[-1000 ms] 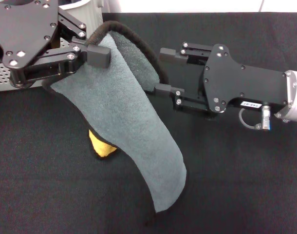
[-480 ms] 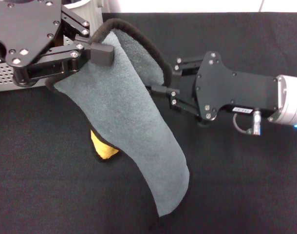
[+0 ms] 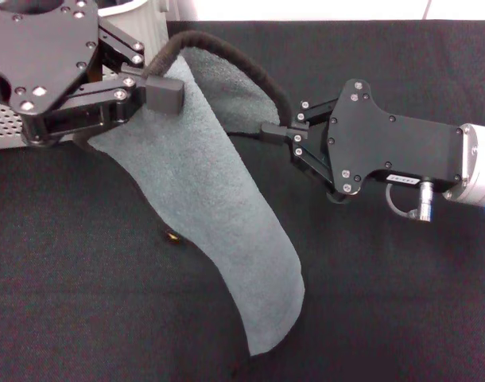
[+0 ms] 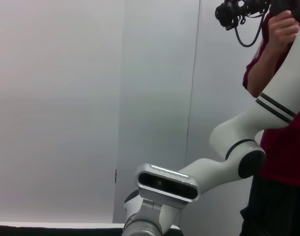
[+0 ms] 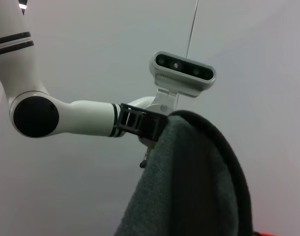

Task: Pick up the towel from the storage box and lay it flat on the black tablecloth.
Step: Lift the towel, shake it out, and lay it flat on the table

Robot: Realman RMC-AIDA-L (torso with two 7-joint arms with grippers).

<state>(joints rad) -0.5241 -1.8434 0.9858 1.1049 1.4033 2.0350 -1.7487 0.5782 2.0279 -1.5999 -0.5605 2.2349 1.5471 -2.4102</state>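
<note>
The grey-green towel hangs in a long fold over the black tablecloth, its black trim arching across the top. My left gripper is shut on the towel's upper part at the top left. My right gripper comes in from the right and is shut on the trimmed edge at the towel's right side. The towel's lower end trails down toward the cloth near the front. A tiny bit of the yellow-orange reverse peeks out under the fold. The right wrist view shows the towel close up.
The light grey perforated storage box stands at the far left behind my left gripper. A person in a dark red shirt stands beyond the table. The tablecloth stretches bare to the right and front.
My right gripper closed its fingers on the black-trimmed edge. The yellow corner under the fold has almost vanished from view. The left gripper kept its hold.
</note>
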